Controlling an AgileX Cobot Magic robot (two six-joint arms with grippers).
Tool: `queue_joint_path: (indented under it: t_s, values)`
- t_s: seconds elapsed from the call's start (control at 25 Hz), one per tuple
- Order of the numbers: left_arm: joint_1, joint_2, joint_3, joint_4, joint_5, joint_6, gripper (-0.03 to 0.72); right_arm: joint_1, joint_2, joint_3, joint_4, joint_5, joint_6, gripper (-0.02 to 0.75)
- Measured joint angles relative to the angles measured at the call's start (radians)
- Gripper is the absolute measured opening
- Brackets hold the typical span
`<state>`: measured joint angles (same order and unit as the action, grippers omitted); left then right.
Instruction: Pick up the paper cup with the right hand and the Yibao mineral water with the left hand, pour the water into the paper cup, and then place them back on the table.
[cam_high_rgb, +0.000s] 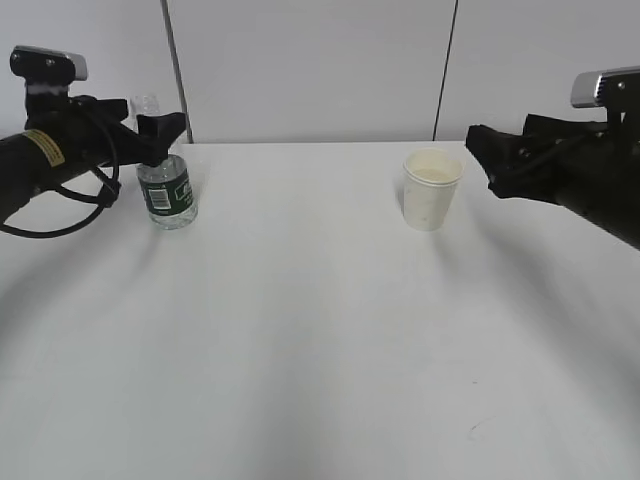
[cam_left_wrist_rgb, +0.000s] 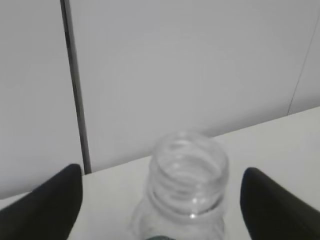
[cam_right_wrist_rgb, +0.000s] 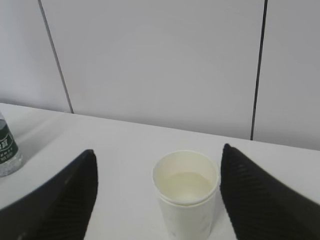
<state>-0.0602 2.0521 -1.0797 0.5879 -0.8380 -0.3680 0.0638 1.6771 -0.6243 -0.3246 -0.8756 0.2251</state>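
The Yibao mineral water (cam_high_rgb: 167, 196), a small clear bottle with a dark green label and no cap, stands on the white table (cam_high_rgb: 300, 330) at the far left. My left gripper (cam_high_rgb: 148, 120) is open, its fingers either side of the bottle's ribbed neck (cam_left_wrist_rgb: 187, 175) without touching it. The cream paper cup (cam_high_rgb: 432, 190) stands upright right of centre. My right gripper (cam_high_rgb: 486, 162) is open just to the cup's right. In the right wrist view the cup (cam_right_wrist_rgb: 186, 195) sits between and a little beyond that gripper's (cam_right_wrist_rgb: 157, 152) fingers. Whether the cup holds water I cannot tell.
A pale panelled wall (cam_high_rgb: 310, 70) with dark vertical seams rises behind the table's far edge. White tabletop stretches between bottle and cup and across the front. The bottle (cam_right_wrist_rgb: 6, 150) shows at the left edge of the right wrist view.
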Motion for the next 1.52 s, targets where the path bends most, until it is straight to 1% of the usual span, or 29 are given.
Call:
queue_joint_path:
  t_s: [0.28, 0.44, 0.56, 0.8, 1.04, 1.2, 1.32, 1.44, 1.52]
  values:
    - [0.000, -0.082, 0.002, 0.004, 0.072, -0.025, 0.580, 0.000, -0.052, 0.000, -0.005, 0.006, 0.034, 0.593]
    - [-0.002, -0.130, 0.006, 0.004, 0.115, -0.041, 0.574, 0.000, -0.074, -0.042, -0.046, 0.040, 0.100, 0.593]
    - [-0.003, -0.176, 0.008, 0.003, 0.164, -0.080, 0.571, 0.000, -0.089, -0.106, -0.081, 0.121, 0.167, 0.593]
    - [-0.007, -0.297, 0.006, 0.000, 0.274, -0.127, 0.559, 0.000, -0.104, -0.268, -0.190, 0.357, 0.302, 0.593]
    - [-0.007, -0.384, -0.061, -0.005, 0.517, -0.196, 0.557, 0.000, -0.104, -0.424, -0.338, 0.567, 0.491, 0.593]
    - [-0.017, -0.422, -0.127, -0.016, 0.741, -0.255, 0.553, 0.000, -0.104, -0.524, -0.495, 0.688, 0.659, 0.593]
    - [-0.047, -0.440, -0.176, -0.024, 0.918, -0.261, 0.549, 0.000, -0.104, -0.575, -0.586, 0.754, 0.742, 0.593]
    - [-0.088, -0.444, -0.232, -0.033, 1.075, -0.261, 0.545, 0.000, -0.104, -0.616, -0.627, 0.790, 0.763, 0.593]
    - [-0.115, -0.444, -0.271, -0.043, 1.176, -0.261, 0.542, 0.000, -0.104, -0.638, -0.683, 0.793, 0.767, 0.593]
